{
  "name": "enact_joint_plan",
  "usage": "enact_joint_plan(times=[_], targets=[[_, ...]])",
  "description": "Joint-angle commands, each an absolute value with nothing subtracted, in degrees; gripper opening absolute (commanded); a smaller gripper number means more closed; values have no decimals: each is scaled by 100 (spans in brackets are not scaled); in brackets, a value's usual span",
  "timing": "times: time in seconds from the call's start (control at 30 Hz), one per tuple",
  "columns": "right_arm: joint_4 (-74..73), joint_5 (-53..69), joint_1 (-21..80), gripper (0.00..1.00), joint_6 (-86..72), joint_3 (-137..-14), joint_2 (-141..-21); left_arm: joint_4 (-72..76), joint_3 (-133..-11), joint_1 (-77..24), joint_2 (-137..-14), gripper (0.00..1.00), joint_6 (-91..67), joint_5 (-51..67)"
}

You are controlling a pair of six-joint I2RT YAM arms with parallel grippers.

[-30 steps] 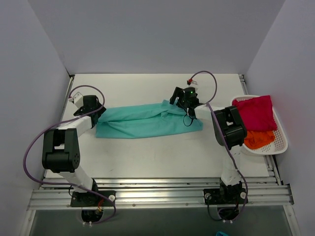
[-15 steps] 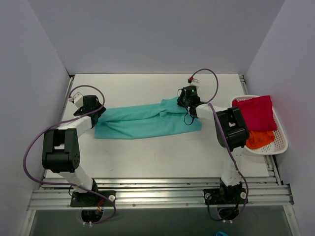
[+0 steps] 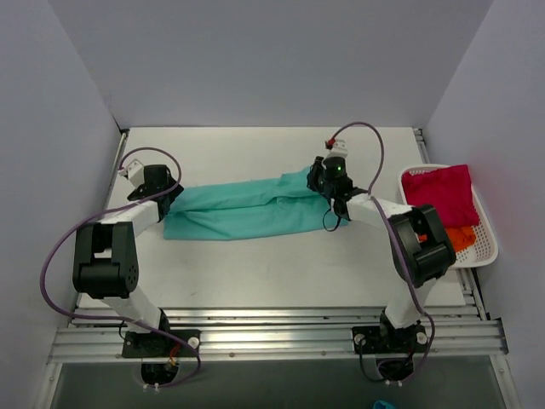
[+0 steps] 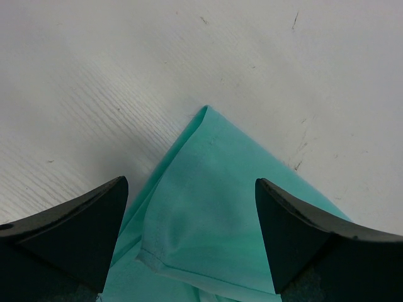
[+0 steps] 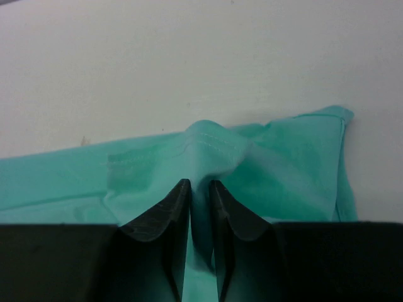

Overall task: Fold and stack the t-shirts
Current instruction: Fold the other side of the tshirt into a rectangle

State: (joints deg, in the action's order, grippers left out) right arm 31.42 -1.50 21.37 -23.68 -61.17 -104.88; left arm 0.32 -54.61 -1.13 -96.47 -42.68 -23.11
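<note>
Across the middle of the table (image 3: 255,281) lies the teal t-shirt (image 3: 247,209). The right gripper (image 5: 200,184) pinches a hemmed ridge at its right end, perhaps only one layer; the left gripper (image 4: 190,184) hangs wide apart over the left corner, holding nothing. A pull could slip that thin pinch, or drag the loose end askew.

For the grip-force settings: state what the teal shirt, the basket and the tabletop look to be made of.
Teal t-shirt: soft matte cloth, likely cotton; it wrinkles and shows a stitched hem. Basket: white, probably plastic; perforated mesh wall. Table: hard matte white board, faintly scuffed; material unclear.
</note>
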Motion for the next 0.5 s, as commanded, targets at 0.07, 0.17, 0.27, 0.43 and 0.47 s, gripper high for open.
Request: enact_joint_plan(times=[0.07, 0.17, 0.27, 0.43, 0.47], targets=[[3499, -991, 2758, 74, -2038, -4950, -9485, 290, -5458, -88, -9598, 91, -4271, -2267], [3332, -1660, 3119, 100, -2284, -4624, -9369, 281, -5467, -88, -9606, 91, -4271, -2268], [3120, -2179, 3322, 100, -2382, -4684, -9413, 299, -5441, -88, -9589, 91, -4271, -2259], [2778, -2513, 3480, 100, -2163, -5404, -9720, 343, -5379, -88, -9527, 91, -4263, -2259], [2673, -2609, 3498, 100, -2127, -5544, -9860, 360, -5353, -88, -9510, 91, -4254, -2250]])
